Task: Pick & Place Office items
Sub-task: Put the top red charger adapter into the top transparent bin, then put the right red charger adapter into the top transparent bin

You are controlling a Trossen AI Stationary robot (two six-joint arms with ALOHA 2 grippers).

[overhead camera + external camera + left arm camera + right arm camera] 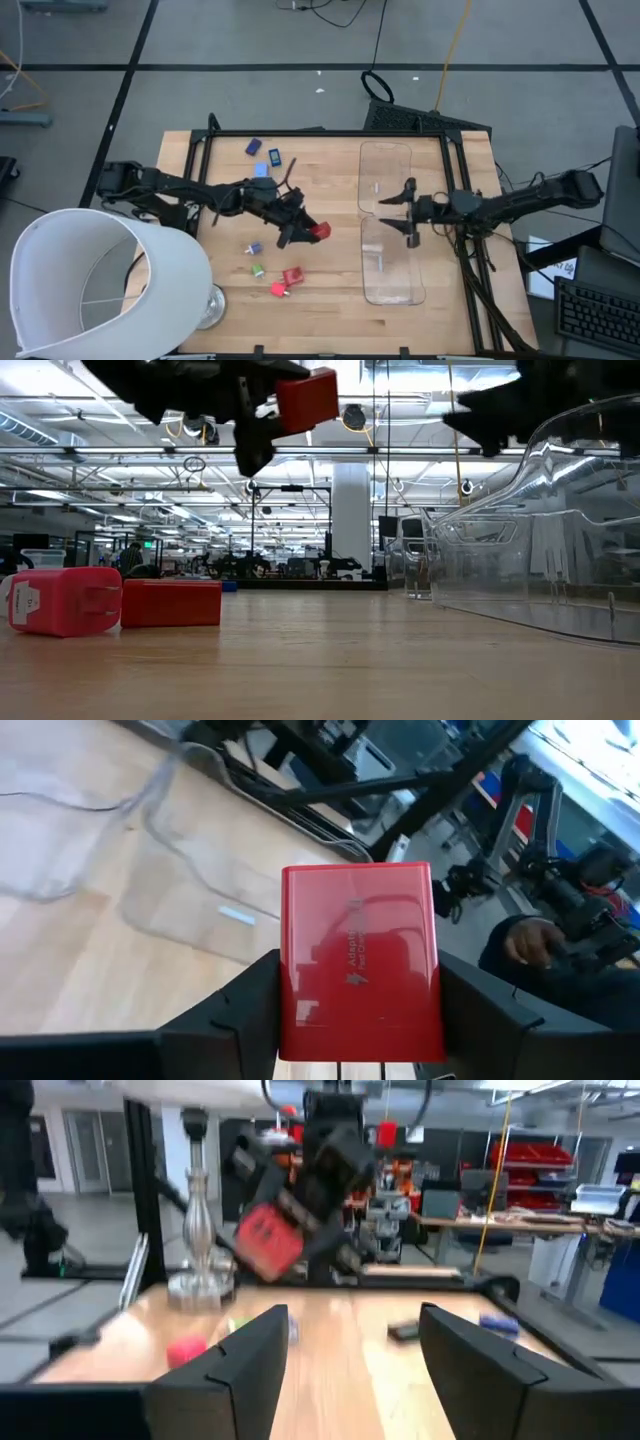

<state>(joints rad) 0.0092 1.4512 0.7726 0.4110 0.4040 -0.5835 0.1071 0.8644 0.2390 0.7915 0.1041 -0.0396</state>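
At the table's left end stood a white lampshade [85,275] on a glass base. Just right of it, loose office items lay on the wood: a navy block [254,147], two blue pieces [274,157], a small blue one [255,246], a green one [258,269] and two red blocks [287,280]. None had reached the clear tray [388,225], so, judging by this, nearly all the work was left. The left gripper [305,232] hung above mid-table, clamped on a red charger block [320,231] and aimed toward the tray. The right gripper [408,212] hovered over the tray, fingers apart, holding nothing. The left wrist view alone showed printed lettering on the held block [358,965]; the low and right wrist views showed it was lifted clear of the table [308,400]
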